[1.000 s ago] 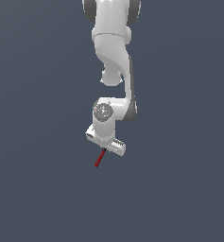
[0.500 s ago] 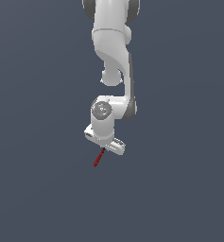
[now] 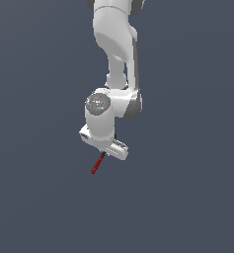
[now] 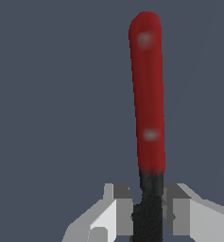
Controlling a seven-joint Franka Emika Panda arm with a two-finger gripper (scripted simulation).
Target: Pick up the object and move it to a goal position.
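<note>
The object is a knife-like tool with a red handle and a black blade. In the wrist view the red part [image 4: 147, 94] sticks out past the fingers and the black blade sits between them. My gripper [image 4: 149, 208] is shut on the tool's black blade, one finger [image 4: 117, 212] on each side of it. In the exterior view the gripper [image 3: 104, 153] hangs under the white arm, and the tool slants down toward the exterior view's left. The hand body hides the fingers in that view.
The white arm [image 3: 113, 54] reaches down from the top of the exterior view. A plain dark grey surface [image 3: 39, 197] fills the background. No goal marker shows in either view.
The arm and the held tool have shifted slightly toward the exterior view's left. The grip on the tool is unchanged.
</note>
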